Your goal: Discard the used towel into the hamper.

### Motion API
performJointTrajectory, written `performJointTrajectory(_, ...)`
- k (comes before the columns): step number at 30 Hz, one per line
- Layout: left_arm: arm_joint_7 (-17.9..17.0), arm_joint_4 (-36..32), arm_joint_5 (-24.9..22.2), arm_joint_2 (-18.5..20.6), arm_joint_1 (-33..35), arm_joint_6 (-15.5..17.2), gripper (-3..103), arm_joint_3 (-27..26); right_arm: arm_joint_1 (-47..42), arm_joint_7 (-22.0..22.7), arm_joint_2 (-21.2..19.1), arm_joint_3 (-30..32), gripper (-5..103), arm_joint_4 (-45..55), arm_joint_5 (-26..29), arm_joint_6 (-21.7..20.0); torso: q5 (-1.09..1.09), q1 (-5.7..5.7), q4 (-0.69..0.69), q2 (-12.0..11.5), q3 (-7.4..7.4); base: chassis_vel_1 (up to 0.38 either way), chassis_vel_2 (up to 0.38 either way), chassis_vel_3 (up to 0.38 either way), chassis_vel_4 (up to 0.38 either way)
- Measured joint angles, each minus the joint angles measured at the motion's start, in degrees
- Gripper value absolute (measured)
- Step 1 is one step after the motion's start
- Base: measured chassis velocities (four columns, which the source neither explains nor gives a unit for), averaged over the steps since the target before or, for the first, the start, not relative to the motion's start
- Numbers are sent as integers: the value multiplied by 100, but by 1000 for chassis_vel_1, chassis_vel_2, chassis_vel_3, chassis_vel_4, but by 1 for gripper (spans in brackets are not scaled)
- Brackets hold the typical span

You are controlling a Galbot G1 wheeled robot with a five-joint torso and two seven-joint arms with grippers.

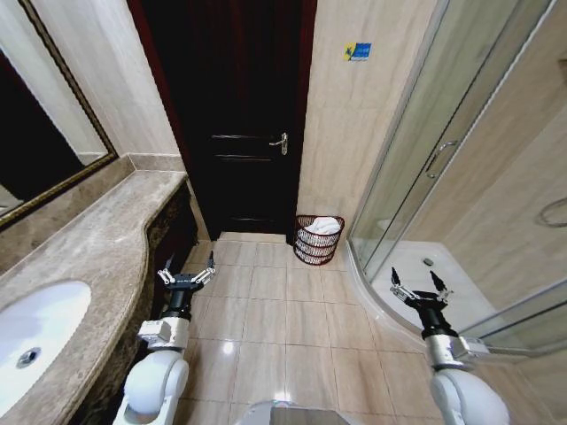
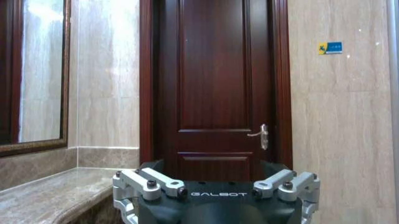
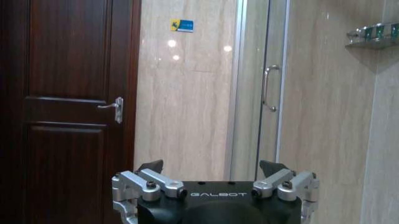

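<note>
Looking at the hamper [image 1: 318, 239] first: it sits on the floor tiles [image 1: 283, 310] well ahead of both your grippers, tucked into the corner between the dark door [image 1: 232, 115] and the shower glass [image 1: 443, 150]. A white towel [image 1: 323, 225] is already bunched inside it, poking up at the rim, so I'd say the drop itself looks done or close to it.

Your left gripper [image 1: 186, 274] hangs out front and low, beside the counter [image 1: 97, 248], fingers spread apart and holding nothing. The hamper is ahead of it and off toward your right side. Your right gripper [image 1: 420, 288] is the same story, fingers apart and empty, hovering over the curved edge of the shower base [image 1: 416, 274], with the hamper ahead and off toward the left. Both arms look parked in a matching neutral pose, probably just to stay clear of the furniture.

From the wrist cameras, both grippers are aimed level at the far wall: the left gripper [image 2: 216, 186] faces the door and its handle [image 2: 262, 136], the right gripper [image 3: 215, 184] faces the tiled wall between the door and the shower handle [image 3: 268, 88].

Around you: the sink [image 1: 35, 332] is back beside the left arm, the mirror [image 1: 44, 133] above it. Nothing sits on the open floor between you and the hamper, but it's a narrow lane, counter edge on one side, shower glass on the other, so mind your elbows if you move.
</note>
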Motion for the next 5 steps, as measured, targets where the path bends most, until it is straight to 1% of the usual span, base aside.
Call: performJointTrajectory(5, 2, 0, -1, 0, 1, -4, 100, 0, 0, 0, 1, -2, 100, -1, -2, 0, 0, 0, 0, 0, 0, 0, 0, 0, 0)
